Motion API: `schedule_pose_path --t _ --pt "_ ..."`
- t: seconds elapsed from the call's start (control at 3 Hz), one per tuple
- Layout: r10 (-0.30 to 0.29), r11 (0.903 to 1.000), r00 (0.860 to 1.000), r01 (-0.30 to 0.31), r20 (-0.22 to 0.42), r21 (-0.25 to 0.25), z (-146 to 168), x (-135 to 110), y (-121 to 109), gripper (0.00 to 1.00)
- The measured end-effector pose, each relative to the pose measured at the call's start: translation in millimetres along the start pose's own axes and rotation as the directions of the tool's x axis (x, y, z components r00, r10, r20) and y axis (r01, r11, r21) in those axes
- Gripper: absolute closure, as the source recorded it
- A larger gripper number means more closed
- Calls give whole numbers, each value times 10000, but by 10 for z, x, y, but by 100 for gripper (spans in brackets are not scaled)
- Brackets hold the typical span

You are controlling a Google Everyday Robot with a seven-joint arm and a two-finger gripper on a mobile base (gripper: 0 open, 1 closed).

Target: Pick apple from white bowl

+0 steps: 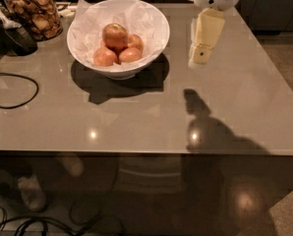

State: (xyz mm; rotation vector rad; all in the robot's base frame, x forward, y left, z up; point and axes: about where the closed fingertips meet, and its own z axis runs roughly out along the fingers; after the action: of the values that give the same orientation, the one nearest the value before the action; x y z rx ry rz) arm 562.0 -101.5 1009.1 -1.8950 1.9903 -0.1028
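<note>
Gripper point(198, 59) near white bowl point(159, 28); apple point(115, 35) atop three apples point(130, 55); jar point(38, 14) behind

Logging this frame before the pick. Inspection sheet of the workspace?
Surface: grey table, glossy, with light glints.
Job's things: apple on top of other apples in the paper-lined bowl.
Clutter: snack jar and dark object, far left.
Grippers: gripper hangs right of bowl, above table, apart from it.
Cables: black cable looped at table's left; floor cables.
Surroundings: dark cabinets behind.
</note>
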Motion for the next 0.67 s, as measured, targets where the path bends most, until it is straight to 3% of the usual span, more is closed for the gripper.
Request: schedule_pose_path --t 0.33,0.67 --pt "181 9998 9993 -179 320 -60 46 1 -20 0" --pt "-100 9999 9979 106 639 -89 141 -175 -232 0"
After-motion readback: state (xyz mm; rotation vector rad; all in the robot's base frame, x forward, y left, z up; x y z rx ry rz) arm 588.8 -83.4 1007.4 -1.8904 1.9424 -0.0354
